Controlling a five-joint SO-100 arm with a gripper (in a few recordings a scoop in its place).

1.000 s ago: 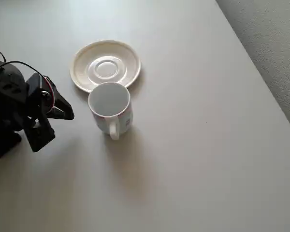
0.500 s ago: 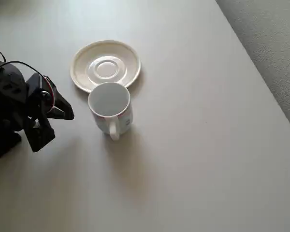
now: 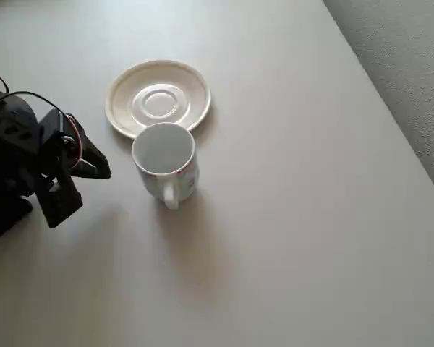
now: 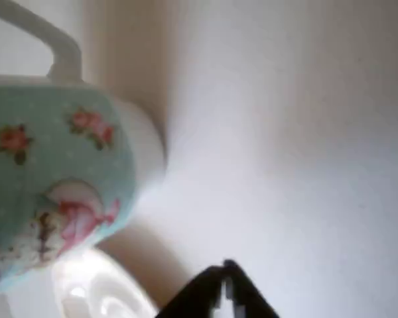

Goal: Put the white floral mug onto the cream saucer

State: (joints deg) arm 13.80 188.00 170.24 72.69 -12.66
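Note:
In the overhead view the white floral mug [image 3: 164, 160] stands upright on the table, its handle toward the bottom of the picture. It sits just below the cream saucer [image 3: 158, 97], whose near rim it hides; whether they touch I cannot tell. My black gripper [image 3: 101, 170] rests left of the mug, a short gap away, its tip pointing at the mug and its fingers shut on nothing. The wrist view lies on its side. There the mug [image 4: 60, 179] shows a teal band with pink roses, the saucer [image 4: 99, 295] glints bottom left, and the gripper [image 4: 224, 291] tip is a dark point.
The pale table [image 3: 296, 217] stretches wide to the right and below the mug. Its right edge runs diagonally, with grey carpet [image 3: 412, 65] beyond. The arm's black body [image 3: 14, 159] sits at the left edge.

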